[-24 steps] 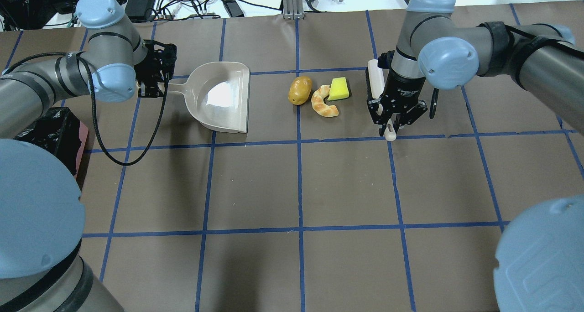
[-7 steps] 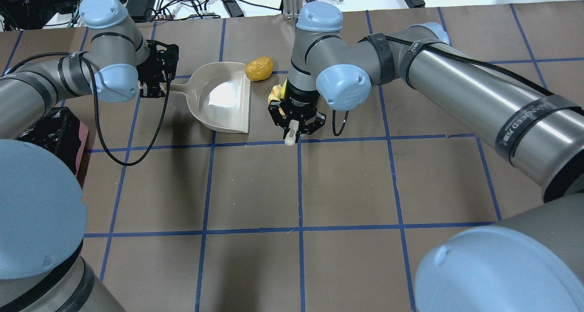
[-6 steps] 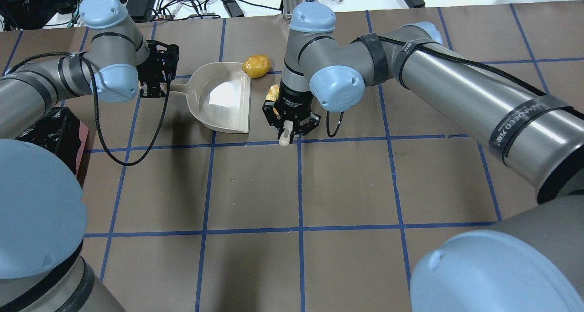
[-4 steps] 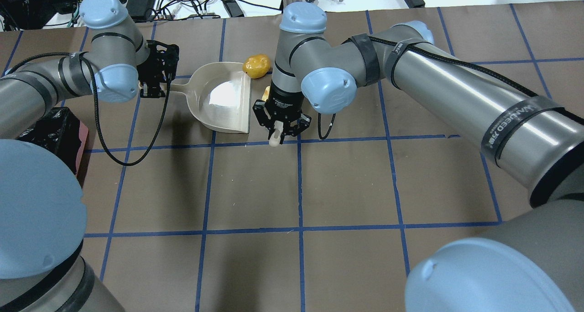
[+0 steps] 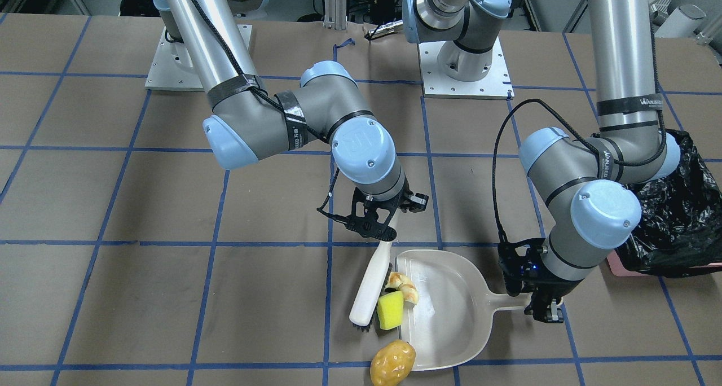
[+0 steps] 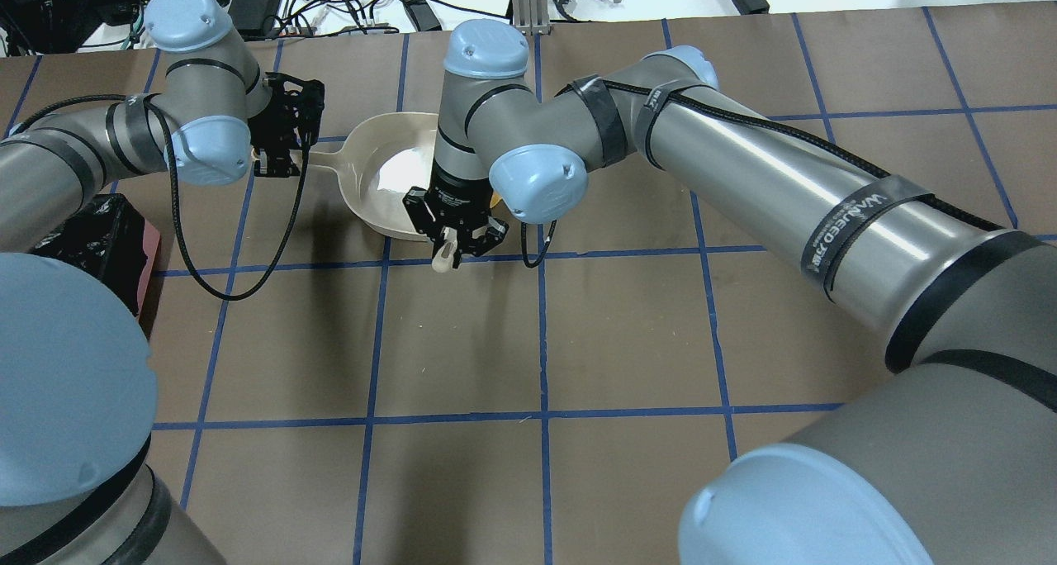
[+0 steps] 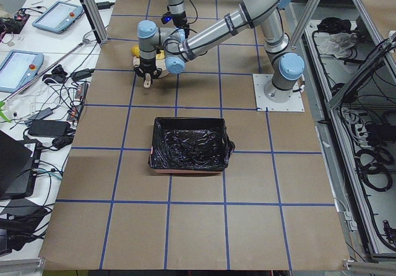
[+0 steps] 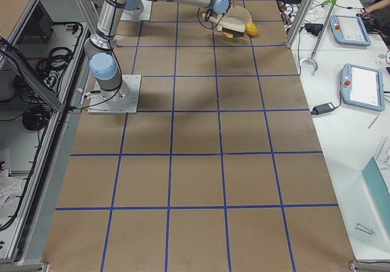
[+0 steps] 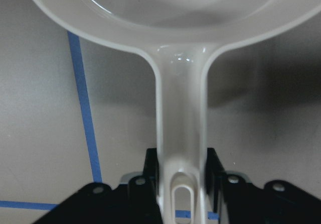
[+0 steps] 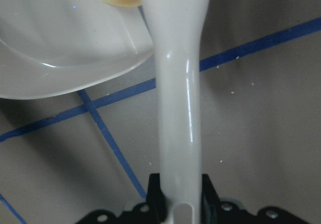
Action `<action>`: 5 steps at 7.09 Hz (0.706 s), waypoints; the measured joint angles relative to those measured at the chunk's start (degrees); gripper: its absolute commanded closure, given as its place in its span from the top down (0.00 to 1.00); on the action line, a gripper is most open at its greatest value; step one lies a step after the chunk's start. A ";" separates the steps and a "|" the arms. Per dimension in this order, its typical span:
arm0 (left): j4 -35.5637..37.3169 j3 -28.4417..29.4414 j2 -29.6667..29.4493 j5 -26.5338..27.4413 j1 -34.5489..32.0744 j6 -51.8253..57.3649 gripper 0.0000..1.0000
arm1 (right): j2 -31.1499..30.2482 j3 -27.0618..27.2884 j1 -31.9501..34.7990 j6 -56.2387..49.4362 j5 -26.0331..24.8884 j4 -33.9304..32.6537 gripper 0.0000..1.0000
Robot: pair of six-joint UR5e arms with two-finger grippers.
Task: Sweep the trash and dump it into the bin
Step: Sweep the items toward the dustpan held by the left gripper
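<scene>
right gripper (image 5: 383,233): clamped on brush (image 5: 369,290) handle | left gripper (image 5: 542,311): clamped on dustpan (image 5: 451,318) handle | croissant (image 5: 405,284): seen straddling dustpan lip | sponge piece (image 5: 390,311): held against lip by brush head, just outside dustpan | potato (image 5: 393,363): located on table at lip corner, outside dustpan | bin (image 5: 677,222): set well apart, on the dustpan's handle side

The brush (image 5: 369,287), clamped in the right gripper (image 5: 379,228), has been swept across to the dustpan's (image 5: 451,312) mouth. The sponge piece (image 5: 390,310) and croissant (image 5: 403,283) have been pushed to its lip; the potato (image 5: 392,363) has been knocked aside, outside the pan's corner.
</scene>
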 measured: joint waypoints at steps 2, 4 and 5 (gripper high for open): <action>0.00 0.00 0.03 0.09 -0.03 0.00 0.23 | 1.23 -1.39 1.68 3.44 1.83 -1.95 0.00; -0.02 0.03 0.12 0.25 -0.52 -0.06 0.23 | 3.14 -2.84 3.39 7.39 3.59 -5.18 0.00; -0.06 0.12 0.16 0.39 -1.05 -0.08 0.23 | 3.69 -3.78 3.87 9.23 4.82 -5.90 0.00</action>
